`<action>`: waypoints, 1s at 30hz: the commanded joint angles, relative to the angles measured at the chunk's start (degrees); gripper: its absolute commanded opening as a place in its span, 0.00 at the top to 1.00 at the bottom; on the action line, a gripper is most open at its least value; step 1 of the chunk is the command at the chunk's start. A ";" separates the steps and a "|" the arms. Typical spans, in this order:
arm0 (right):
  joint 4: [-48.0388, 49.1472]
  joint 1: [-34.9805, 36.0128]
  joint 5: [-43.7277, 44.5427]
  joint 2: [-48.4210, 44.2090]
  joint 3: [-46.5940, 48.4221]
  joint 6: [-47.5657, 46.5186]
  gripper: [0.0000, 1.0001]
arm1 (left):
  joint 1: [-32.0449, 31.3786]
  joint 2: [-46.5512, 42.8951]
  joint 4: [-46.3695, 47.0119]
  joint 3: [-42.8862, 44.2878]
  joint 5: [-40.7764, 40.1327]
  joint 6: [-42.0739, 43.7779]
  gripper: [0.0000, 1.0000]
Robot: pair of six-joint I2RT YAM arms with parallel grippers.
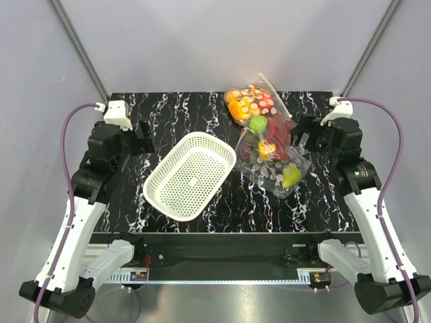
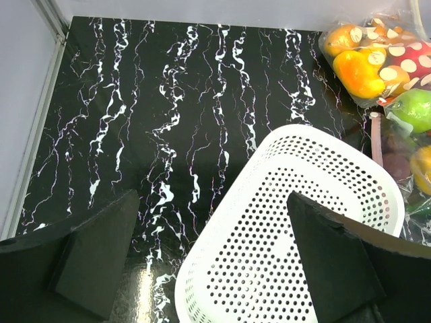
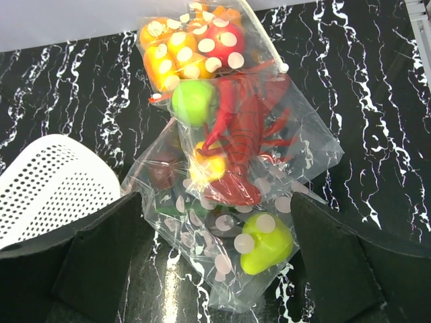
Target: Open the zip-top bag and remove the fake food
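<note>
The clear zip-top bag (image 3: 296,145) lies on the right side of the black marbled table, between two polka-dotted bags. Through it I see a red plastic lobster (image 3: 246,134) and a round green apple (image 3: 194,103). From above, the lobster (image 1: 275,131) and apple (image 1: 258,123) sit right of the basket. My right gripper (image 3: 215,198) is open, raised beside the middle of the bag pile and holding nothing. It shows at the pile's right edge (image 1: 300,134) in the top view. My left gripper (image 2: 211,196) is open and empty over the table left of the basket, far from the bags.
A white perforated basket (image 1: 161,185) lies tilted mid-table. One dotted bag (image 3: 188,47) of orange and red fruits lies behind the zip-top bag. Another dotted bag (image 3: 266,242), with a yellow-green fruit, lies in front. Grey walls enclose the table.
</note>
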 commanded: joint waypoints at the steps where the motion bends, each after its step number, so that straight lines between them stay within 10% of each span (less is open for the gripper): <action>1: 0.27 0.12 1.07 1.87 1.14 -1.27 0.00 | 0.04 -1.39 1.56 -0.19 -0.60 0.11 0.01; 30: 10.82 8.03 8.89 41.25 9.58 2.86 0.16 | 0.04 -0.95 3.85 -5.46 8.71 -1.82 0.01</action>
